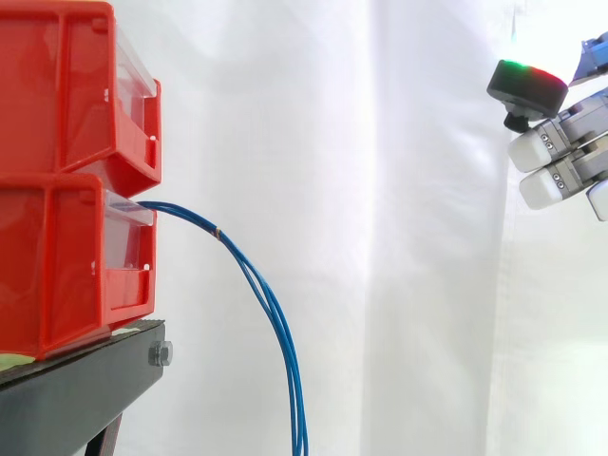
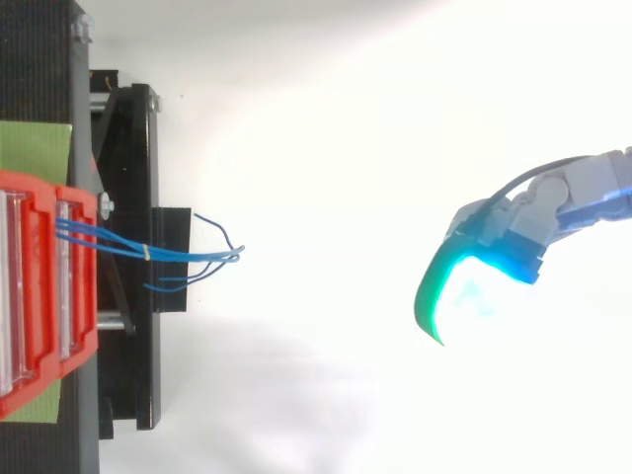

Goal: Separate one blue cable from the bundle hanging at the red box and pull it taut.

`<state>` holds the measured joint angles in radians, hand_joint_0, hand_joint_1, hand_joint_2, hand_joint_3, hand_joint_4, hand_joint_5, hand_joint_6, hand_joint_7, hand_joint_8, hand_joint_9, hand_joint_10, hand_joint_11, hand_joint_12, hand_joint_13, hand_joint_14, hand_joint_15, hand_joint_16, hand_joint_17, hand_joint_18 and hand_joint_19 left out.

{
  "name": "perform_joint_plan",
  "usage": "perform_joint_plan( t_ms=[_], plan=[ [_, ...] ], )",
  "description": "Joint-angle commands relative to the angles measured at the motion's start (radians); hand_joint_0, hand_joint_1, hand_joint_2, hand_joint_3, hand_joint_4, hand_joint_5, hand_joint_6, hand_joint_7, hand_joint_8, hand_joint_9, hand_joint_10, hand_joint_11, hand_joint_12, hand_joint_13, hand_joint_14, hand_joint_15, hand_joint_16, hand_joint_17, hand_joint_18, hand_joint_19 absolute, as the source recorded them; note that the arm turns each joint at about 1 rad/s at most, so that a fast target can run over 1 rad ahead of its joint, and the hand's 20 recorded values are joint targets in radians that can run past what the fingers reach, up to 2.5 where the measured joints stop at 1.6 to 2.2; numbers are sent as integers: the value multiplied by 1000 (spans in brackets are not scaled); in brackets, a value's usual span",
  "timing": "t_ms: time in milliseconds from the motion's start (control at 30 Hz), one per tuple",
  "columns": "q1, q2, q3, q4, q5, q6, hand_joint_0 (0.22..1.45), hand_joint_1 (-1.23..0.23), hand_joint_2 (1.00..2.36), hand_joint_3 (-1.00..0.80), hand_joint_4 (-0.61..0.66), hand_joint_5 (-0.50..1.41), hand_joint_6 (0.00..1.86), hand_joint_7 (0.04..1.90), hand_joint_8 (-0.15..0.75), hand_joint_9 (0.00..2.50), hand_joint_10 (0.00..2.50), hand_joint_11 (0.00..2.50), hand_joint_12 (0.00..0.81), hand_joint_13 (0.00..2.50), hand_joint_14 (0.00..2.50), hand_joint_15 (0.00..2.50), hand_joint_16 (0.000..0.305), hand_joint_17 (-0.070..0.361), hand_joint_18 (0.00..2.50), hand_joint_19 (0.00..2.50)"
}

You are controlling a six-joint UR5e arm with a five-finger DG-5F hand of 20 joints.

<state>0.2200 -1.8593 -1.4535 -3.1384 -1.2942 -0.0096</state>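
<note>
Blue cable bundle (image 1: 219, 232) hangs from lwr red bin (image 1: 57, 256); hand (image 1: 556, 142) relaxed, empty, well apart.

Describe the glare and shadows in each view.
Side view: even light, soft fold shadows on the white curtain, the hand glowing green and red. Top view: the hand's cyan-green glow blooms against a washed-out background, grey shadow beside the black stand.

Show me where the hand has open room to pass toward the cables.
Open: the stretch between the hand and the hanging blue cables, before the white curtain. Crowded: where the cables leave the lower red bin, above the black stand.
</note>
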Motion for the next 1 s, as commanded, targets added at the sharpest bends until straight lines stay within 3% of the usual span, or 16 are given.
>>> perform_joint_plan(
  t_ms=[0,200,400,567,633,967],
  plan=[
    [1,-3,-1,3,0,-9,556,-525,1001,-495,239,-225,503,814,254,401,5,171,341,276,4,104,50,114,323,380],
    [-2,-51,-1,31,0,-26,556,-524,1000,-498,239,-224,503,815,255,401,5,166,341,274,4,107,50,113,322,380],
    [-7,-123,-1,133,3,-15,556,-524,1000,-496,242,-223,502,812,255,401,5,163,342,274,4,103,50,113,322,380],
    [-2,-136,1,207,19,-23,556,-524,1000,-496,243,-223,502,819,255,402,5,171,342,274,4,104,50,113,323,380],
    [-2,-136,1,210,21,-24,556,-524,1000,-495,243,-223,503,816,256,402,5,171,343,273,3,107,50,114,323,380],
    [-5,-136,-1,250,124,-92,557,-523,1000,-497,246,-221,502,815,257,410,5,166,343,275,4,104,50,113,323,385]
  ],
)
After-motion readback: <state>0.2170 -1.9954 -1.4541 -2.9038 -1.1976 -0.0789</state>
